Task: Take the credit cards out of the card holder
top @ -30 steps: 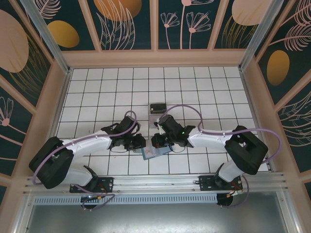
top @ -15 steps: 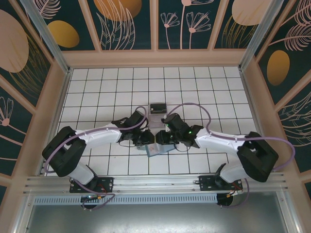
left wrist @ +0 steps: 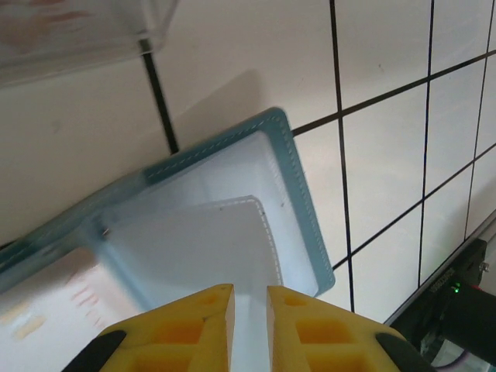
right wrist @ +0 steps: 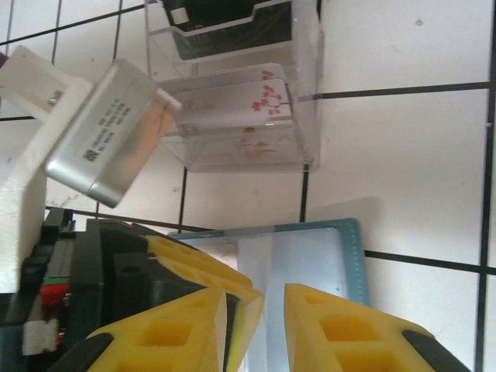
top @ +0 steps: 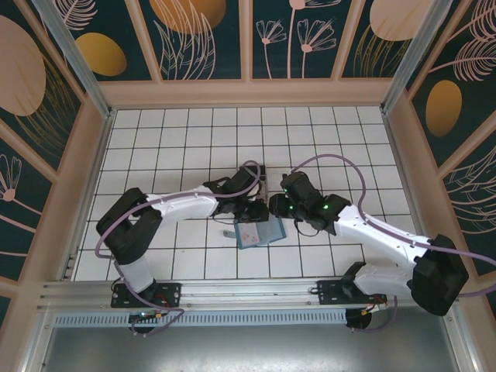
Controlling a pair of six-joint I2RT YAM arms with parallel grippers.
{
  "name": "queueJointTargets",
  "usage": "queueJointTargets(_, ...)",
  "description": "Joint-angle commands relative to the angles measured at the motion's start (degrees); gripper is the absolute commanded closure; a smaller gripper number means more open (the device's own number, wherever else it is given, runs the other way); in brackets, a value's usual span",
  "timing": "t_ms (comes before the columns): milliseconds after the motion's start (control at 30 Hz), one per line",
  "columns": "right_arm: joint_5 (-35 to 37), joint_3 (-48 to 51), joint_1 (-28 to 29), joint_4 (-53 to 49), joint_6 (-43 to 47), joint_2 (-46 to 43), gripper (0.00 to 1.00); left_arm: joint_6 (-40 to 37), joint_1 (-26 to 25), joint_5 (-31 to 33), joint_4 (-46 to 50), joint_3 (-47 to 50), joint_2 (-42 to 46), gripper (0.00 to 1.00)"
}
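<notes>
- Left pincer (left wrist: 249, 304) is hovering low over the open card holder (left wrist: 232, 186). Its yellow tips are standing almost together, with only a thin slit between them. Whether they are nipping anything, I cannot tell.
- Right pincer (right wrist: 254, 329) is pointing down at the same card holder from the opposite side. Its tips are standing parted, and the holder's pale lining is showing through the gap.
- In the overhead view the two pincers are meeting nearly tip to tip above the holder's far edge. In the right wrist view a yellow tip of the left pincer is sitting just beside the right pincer's own.
- The card holder is lying opened flat on the white tiled table (top: 170, 139), between the two arms and toward the near side. Its teal rim is framing pale inner pockets, and it is sitting slightly askew to the tile lines.
- A pale patch (top: 246, 230) with faint reddish marks is showing on the holder's left half. I cannot tell whether it is a card.
- A clear box (right wrist: 248, 151) is standing just beyond the holder, with a strip of bare tile between them.
- A dark card (right wrist: 232, 23) is resting in the box's compartment farther from the holder. A pale card (right wrist: 232, 105) with a red blossom print is resting in the nearer one.
</notes>
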State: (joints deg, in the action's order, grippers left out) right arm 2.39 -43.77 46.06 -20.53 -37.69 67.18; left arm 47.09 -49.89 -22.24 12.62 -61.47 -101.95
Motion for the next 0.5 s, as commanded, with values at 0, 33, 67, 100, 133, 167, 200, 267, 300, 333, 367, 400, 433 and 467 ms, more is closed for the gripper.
queueJointTargets(0, 3.5, -1.4, -1.0, -2.9, -0.2, -1.7, 0.73, -1.1, -1.9, 0.2, 1.4, -2.6, -4.1, 0.81)
queueJointTargets(33, 3.5, -1.3, -1.1, -2.9, -0.2, -1.7, 0.73, -1.1, -2.4, 0.2, 1.2, -3.2, -5.1, 0.81)
queueJointTargets(67, 3.6, -1.3, -1.3, -2.9, -0.2, -1.7, 0.73, -1.2, -2.9, 0.3, 1.1, -4.0, -6.3, 0.81)
queueJointTargets(100, 3.5, -1.3, -1.3, -2.9, -0.3, -1.7, 0.73, -1.2, -3.1, 0.4, 1.1, -4.9, -7.3, 0.81)
queueJointTargets(133, 3.3, -1.3, -1.4, -2.9, -0.3, -1.6, 0.73, -1.2, -3.4, 0.4, 1.0, -5.5, -8.1, 0.81)
queueJointTargets(167, 3.1, -1.3, -1.4, -2.8, -0.2, -1.7, 0.73, -1.3, -3.6, 0.4, 0.8, -6.1, -8.8, 0.81)
queueJointTargets(200, 2.9, -1.4, -1.5, -2.8, -0.2, -1.6, 0.73, -1.3, -3.7, 0.4, 0.9, -6.5, -9.4, 0.81)
queueJointTargets(267, 2.4, -1.6, -1.6, -2.6, -0.1, -1.5, 0.73, -1.3, -3.8, 1.1, 1.2, -6.7, -9.3, 0.82)
queueJointTargets(300, 1.7, -1.6, -1.6, -2.4, 0.0, -1.5, 0.73, -1.5, -3.8, 2.4, 1.6, -6.7, -8.6, 0.82)
queueJointTargets(333, 0.8, -1.7, -1.7, -2.1, 0.2, -1.4, 0.73, -1.6, -3.8, 3.8, 2.2, -6.5, -7.5, 0.82)
queueJointTargets(367, -0.3, -1.8, -1.7, -1.8, 0.3, -1.1, 0.73, -1.8, -3.8, 5.6, 3.0, -6.3, -6.2, 0.82)
queueJointTargets(400, -1.3, -1.8, -1.8, -1.3, 0.4, -0.7, 0.73, -1.7, -3.6, 7.3, 3.7, -6.1, -4.8, 0.82)
queueJointTargets(433, -2.0, -1.8, -1.8, -0.9, 0.4, -0.4, 0.73, -1.5, -3.5, 8.3, 4.2, -5.5, -3.6, 0.82)
queueJointTargets(467, -3.8, -1.8, -1.8, -0.4, 0.2, 0.1, 0.74, -1.0, -3.1, 8.8, 4.1, -4.5, -2.2, 0.82)
